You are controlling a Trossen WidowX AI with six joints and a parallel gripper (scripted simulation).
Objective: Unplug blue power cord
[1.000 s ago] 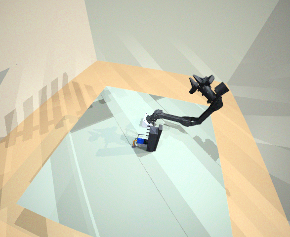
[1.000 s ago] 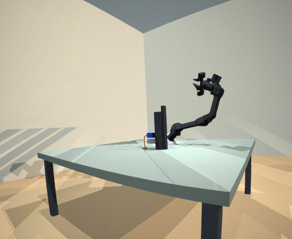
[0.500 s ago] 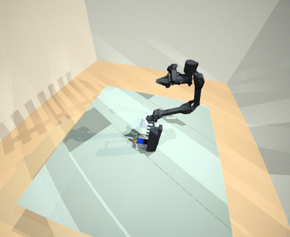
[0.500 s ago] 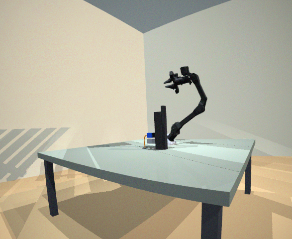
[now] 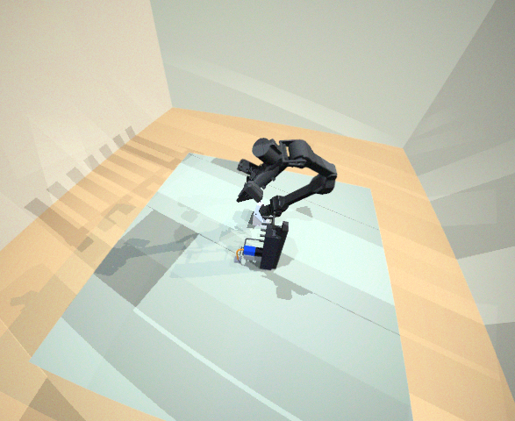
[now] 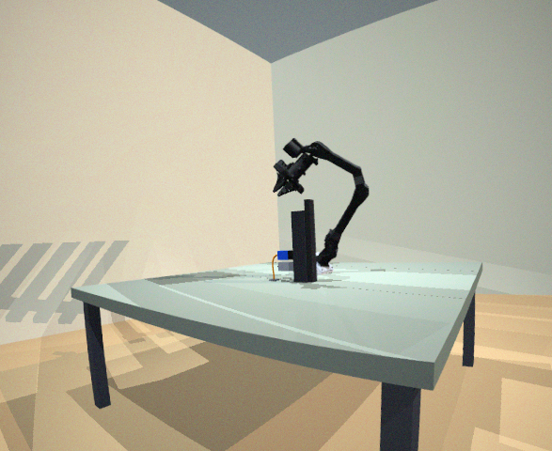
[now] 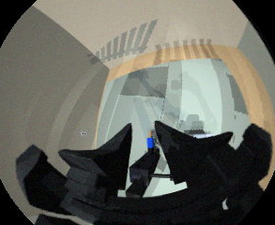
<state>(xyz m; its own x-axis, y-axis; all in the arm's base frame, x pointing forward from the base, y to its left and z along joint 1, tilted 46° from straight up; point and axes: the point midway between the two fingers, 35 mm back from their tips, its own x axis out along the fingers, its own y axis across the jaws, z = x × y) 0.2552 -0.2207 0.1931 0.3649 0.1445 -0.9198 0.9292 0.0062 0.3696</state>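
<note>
1. Far left of the setup in the top view was the orange cord tail (image 5: 238, 256), curling down onto the table (image 5: 293, 344). Worth noting so the fingers didn't snag it on the way in.

2. Just right of that sat the blue plug (image 5: 250, 251), plugged into the low end of the power strip (image 5: 273, 245). The strip stood on end like a dark tower, and the plug stuck out sideways from its face near the table. Nothing unplugged yet, by my read.

3. Above the strip hung the gripper (image 6: 284, 188), angled down, well clear of the plug and not touching the strip either. Fingers were partly spread with nothing between them, which the wrist view backs up: the blue plug showed tiny through the gap between the two dark fingers.

4. So the step in hand looked like the approach. My take on doing it well: come down on the plug side of the strip, not over the top, since the tower stood right under the wrist. Line up the gap with the plug body, maybe widen the fingers first, since I couldn't tell if the gap would clear it.

5. Then pinch the blue body, not the cord, and pull straight out away from the strip face. A skewed pull would probably tip that tall strip over.
</note>
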